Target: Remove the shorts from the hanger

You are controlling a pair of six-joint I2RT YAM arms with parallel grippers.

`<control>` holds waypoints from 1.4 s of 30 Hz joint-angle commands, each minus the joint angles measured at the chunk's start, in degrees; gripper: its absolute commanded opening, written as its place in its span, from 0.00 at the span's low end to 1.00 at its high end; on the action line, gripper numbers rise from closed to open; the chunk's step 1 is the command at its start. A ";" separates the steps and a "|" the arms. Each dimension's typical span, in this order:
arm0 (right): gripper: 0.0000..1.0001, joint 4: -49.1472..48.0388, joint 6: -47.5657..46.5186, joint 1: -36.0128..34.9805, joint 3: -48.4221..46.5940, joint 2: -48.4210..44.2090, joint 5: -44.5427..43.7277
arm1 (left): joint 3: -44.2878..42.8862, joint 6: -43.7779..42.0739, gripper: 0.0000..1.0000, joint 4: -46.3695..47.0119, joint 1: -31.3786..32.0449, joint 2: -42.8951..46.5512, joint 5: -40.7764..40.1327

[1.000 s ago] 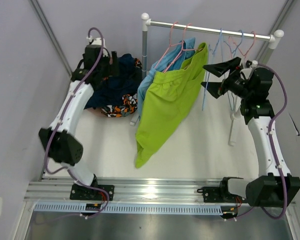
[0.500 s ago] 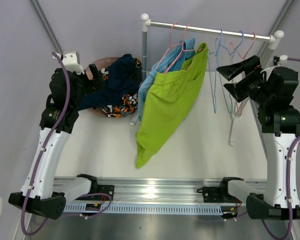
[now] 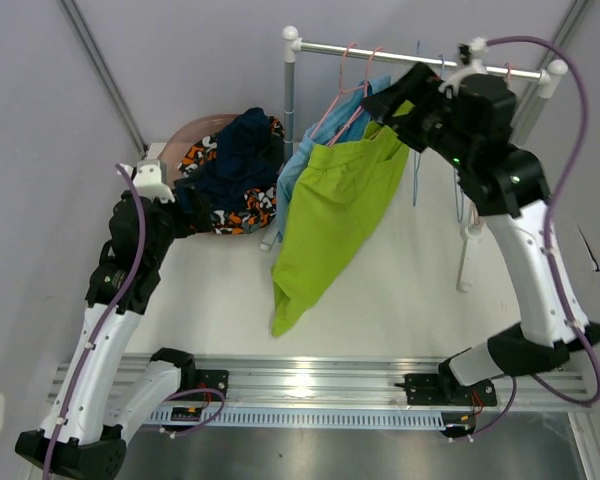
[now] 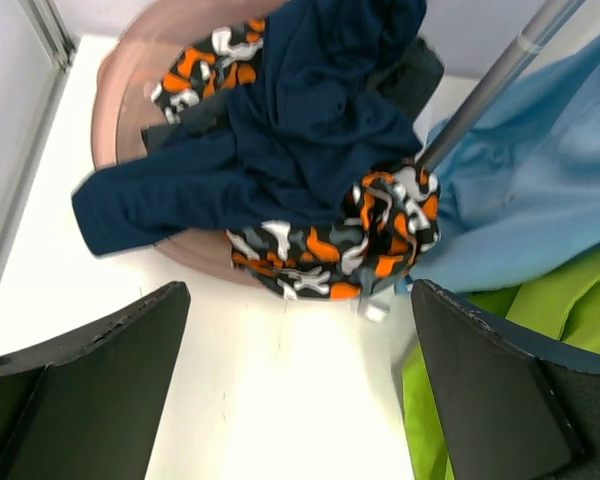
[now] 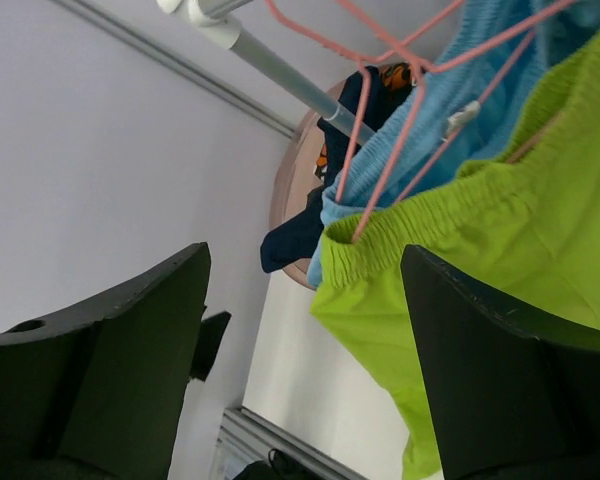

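Note:
Lime green shorts (image 3: 330,215) hang from a pink hanger (image 3: 352,95) on the white rail (image 3: 400,51), with light blue shorts (image 3: 298,165) on a second pink hanger just behind them. Dark navy shorts (image 3: 228,160) and blotch-patterned shorts (image 3: 242,212) lie in a pink basin (image 3: 202,128). My right gripper (image 3: 377,112) is open and empty at the top of the green shorts; its wrist view shows their waistband (image 5: 450,215) and the hanger (image 5: 380,160) between the fingers. My left gripper (image 3: 190,208) is open and empty, just in front of the basin (image 4: 115,110).
Several empty blue and pink hangers (image 3: 417,150) hang on the right part of the rail. The rack's left pole (image 3: 289,100) stands beside the basin, and its right leg (image 3: 467,250) stands on the white table. Grey walls close in on both sides.
My right arm swung left and up from the empty hangers to the green shorts' top. My left arm pulled back from the basin toward the near edge.

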State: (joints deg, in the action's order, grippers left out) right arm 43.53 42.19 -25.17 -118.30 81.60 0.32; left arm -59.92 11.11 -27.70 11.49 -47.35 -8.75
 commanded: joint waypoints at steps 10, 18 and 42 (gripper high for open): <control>0.78 -4.41 -4.31 -6.39 -7.65 15.60 -13.32 | 10.44 2.95 0.99 1.96 0.03 4.99 2.25; 0.52 -6.52 -5.10 -6.47 -6.77 18.42 -16.05 | 10.70 2.95 0.99 2.22 0.03 5.61 1.81; 0.00 -6.70 -5.98 -6.38 -2.11 11.40 -18.86 | 8.07 1.72 0.99 8.63 2.65 5.34 16.21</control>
State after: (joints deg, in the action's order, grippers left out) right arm 40.05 37.60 -31.33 -119.66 100.55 -15.44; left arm -49.19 13.06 -24.34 12.10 -42.37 -1.56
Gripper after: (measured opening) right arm 0.050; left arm 0.992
